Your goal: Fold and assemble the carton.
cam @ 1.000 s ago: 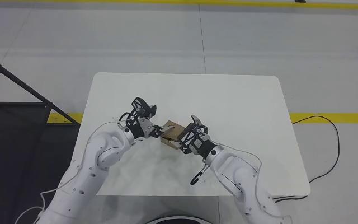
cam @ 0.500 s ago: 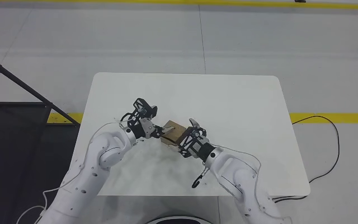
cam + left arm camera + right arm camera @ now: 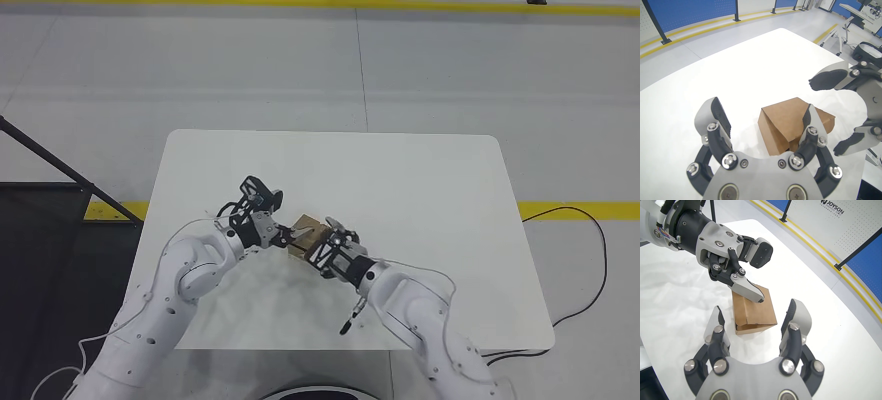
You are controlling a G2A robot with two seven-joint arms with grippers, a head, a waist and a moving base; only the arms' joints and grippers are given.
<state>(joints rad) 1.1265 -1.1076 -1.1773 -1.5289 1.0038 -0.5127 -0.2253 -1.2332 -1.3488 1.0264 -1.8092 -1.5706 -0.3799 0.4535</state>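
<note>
A small brown carton point(image 3: 309, 235) lies on the white table point(image 3: 420, 190), its end flaps partly folded. My left gripper point(image 3: 282, 232) is open beside it; in the right wrist view one of its fingers point(image 3: 751, 292) rests on the carton point(image 3: 761, 315) top. My right gripper point(image 3: 327, 250) is open at the carton's opposite end. In the right wrist view its fingers point(image 3: 794, 313) flank the loosely folded end flap without touching it. The left wrist view shows the carton point(image 3: 783, 117) by my left gripper point(image 3: 764, 115), with the right gripper point(image 3: 836, 113) open just past it.
White tabletop spreads out on every side of the carton. The table's near edge point(image 3: 300, 348) lies close behind both arms. A black cable point(image 3: 590, 250) trails on the floor to the right.
My right gripper has slid closer to the carton, its open fingers now around the near end. The left gripper has barely moved and keeps its finger on the carton.
</note>
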